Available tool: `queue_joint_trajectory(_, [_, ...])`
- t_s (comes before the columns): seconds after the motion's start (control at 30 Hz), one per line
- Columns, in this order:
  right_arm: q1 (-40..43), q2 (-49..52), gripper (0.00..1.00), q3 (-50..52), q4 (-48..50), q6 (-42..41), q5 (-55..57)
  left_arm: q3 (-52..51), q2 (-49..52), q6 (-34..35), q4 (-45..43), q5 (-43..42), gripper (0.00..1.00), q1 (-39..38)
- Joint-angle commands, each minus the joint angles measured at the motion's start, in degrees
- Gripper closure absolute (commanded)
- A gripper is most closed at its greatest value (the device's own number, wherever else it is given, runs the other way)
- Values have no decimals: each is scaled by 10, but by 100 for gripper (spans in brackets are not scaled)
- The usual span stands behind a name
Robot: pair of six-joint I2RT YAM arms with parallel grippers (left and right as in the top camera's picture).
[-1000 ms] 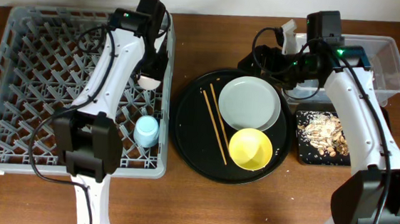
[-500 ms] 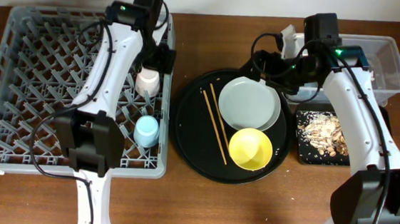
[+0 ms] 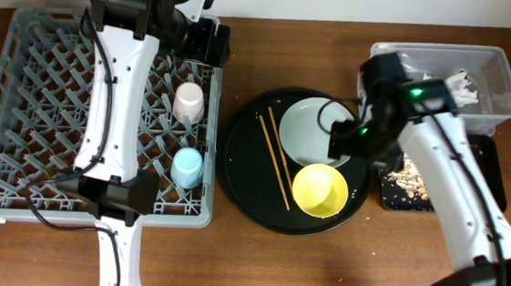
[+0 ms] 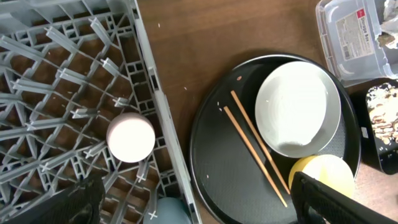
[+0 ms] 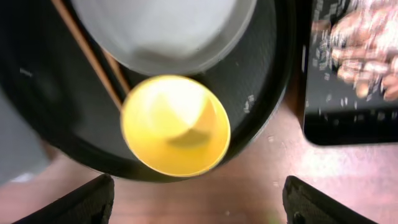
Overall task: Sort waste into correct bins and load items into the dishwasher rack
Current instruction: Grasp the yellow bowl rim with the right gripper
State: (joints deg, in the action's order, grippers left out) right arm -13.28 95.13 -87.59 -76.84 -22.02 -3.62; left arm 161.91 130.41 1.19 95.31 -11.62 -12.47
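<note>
Yellow bowl (image 5: 175,124) lies just below our right claw (image 5: 196,190), whose jaws are spread wide and empty. Our left claw (image 4: 196,186), likewise spread and holding nothing, hangs over the right side of the rack (image 3: 21,97), where the pink cup (image 3: 188,101) and blue cup (image 3: 187,167) stand among the pegs. We judge the bowl is the step in hand; next we must drop onto its rim and close. Plate (image 3: 307,129) and chopsticks (image 3: 277,158) wait beside it on the round black tray (image 3: 240,160). Scraps (image 3: 408,178) lie in the shallow tray (image 3: 495,180) and a napkin (image 3: 461,84) in the clear tub (image 3: 506,90), all on a brown wooden table (image 3: 319,267).
</note>
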Motion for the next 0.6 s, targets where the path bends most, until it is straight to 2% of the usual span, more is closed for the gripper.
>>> queue_joint_trajectory(0.0, [-6,3,14,80,37,-37,39,10,1,5,-3,-6,4,3])
queue_joint_trajectory(0.1, [-6,3,30,142,97,-38,39,10,1,5,-3,-6,4,3])
queue_joint_trajectory(0.23, [-6,8,59,196,161,-38,40,10,1,5,-9,-6,4,3])
queue_joint_trajectory(0.5, [-6,18,69,254,232,-38,43,10,1,5,-10,-6,3,3])
queue_joint_trajectory(0.57, [-6,18,75,258,243,-38,44,10,1,5,-10,-6,3,3])
